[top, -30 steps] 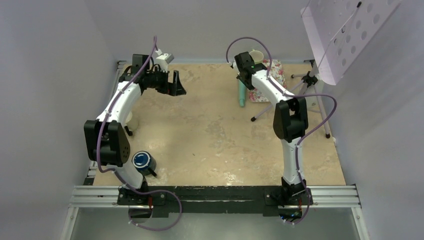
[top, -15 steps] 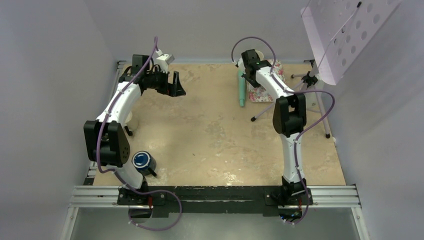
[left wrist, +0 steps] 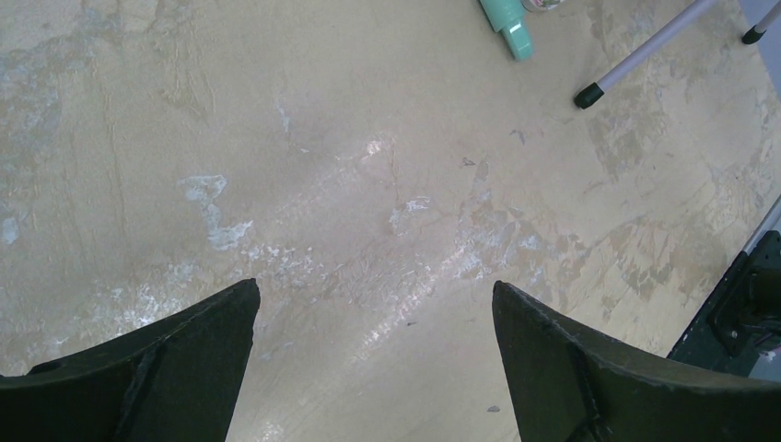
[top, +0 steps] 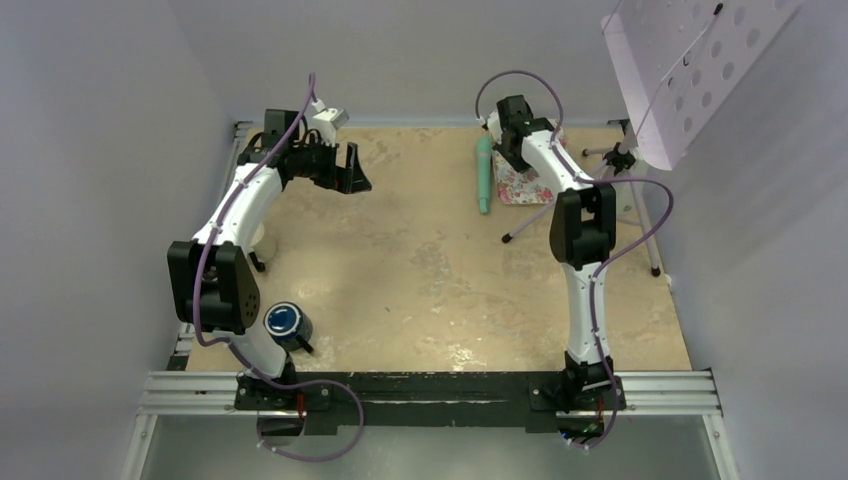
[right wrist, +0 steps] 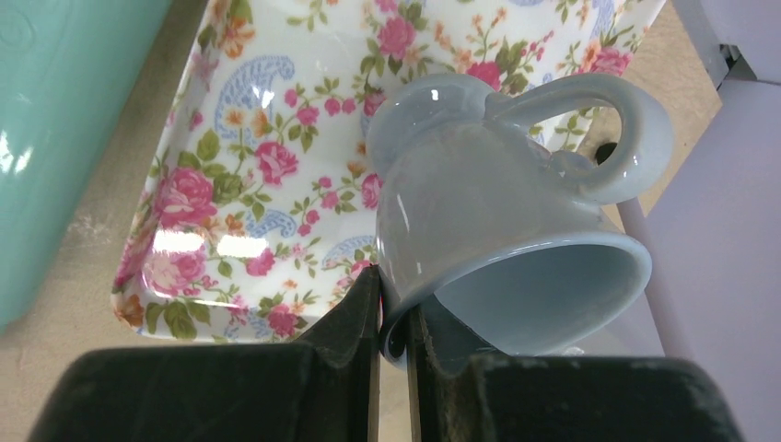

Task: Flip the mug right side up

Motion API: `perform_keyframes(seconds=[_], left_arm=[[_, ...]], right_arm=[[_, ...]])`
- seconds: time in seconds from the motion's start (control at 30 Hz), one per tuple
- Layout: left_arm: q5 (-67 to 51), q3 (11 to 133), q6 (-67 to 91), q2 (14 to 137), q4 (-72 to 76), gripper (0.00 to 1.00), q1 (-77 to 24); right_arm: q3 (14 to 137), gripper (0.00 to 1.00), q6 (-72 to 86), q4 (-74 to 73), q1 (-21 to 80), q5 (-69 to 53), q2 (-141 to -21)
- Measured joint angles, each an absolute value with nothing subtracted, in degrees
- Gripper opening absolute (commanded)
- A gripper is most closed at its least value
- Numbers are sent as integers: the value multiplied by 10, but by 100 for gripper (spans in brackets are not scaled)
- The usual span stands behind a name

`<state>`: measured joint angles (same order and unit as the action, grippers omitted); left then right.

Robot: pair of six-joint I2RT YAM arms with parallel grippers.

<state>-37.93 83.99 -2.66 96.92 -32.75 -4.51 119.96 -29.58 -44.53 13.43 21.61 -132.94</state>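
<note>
A pale blue mug is tilted in the right wrist view, with its opening toward the camera and its handle at the upper right. My right gripper is shut on its rim, one finger inside and one outside, and holds it just above a floral tray. In the top view the right gripper is at the far right over the tray, and the mug is hidden under the wrist. My left gripper is open and empty over bare table at the far left.
A teal cylinder lies left of the tray and fills the left edge of the right wrist view. A tripod leg runs across the table near the tray. A dark blue cup stands by the left arm's base.
My right gripper has moved a little to the right over the floral tray, carrying the mug. The left arm has not moved.
</note>
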Motion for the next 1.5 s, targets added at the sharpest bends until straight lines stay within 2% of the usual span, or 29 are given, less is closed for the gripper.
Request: perform_keyframes(seconds=[0.37, 0.63, 0.9, 1.17, 1.37, 1.4, 1.43, 1.47, 1.5], left_arm=[[-379, 840, -27, 969, -328, 100, -45], [-379, 840, -27, 969, -332, 100, -45], [-379, 840, -28, 969, -337, 100, -45], [-378, 840, -40, 969, -340, 100, -45], [-379, 840, -43, 969, -341, 100, -45], [-379, 840, -45, 969, -342, 100, -45], [-379, 840, -48, 969, -343, 100, -45], [-379, 840, -52, 969, -345, 100, -45], [-379, 840, -54, 969, -348, 100, -45]], right_arm=[[1322, 0, -210, -451, 112, 200, -1403], [1329, 1, -171, -460, 97, 220, -1408], [1319, 31, -167, -432, 94, 215, -1407], [1306, 40, -174, -384, 93, 216, -1407], [1306, 55, -185, -365, 93, 215, -1407], [1305, 64, -187, -361, 93, 215, -1406], [1303, 93, -188, -356, 93, 215, -1402], [1295, 98, -188, -351, 93, 214, -1394], [1283, 99, -185, -347, 93, 213, -1382]])
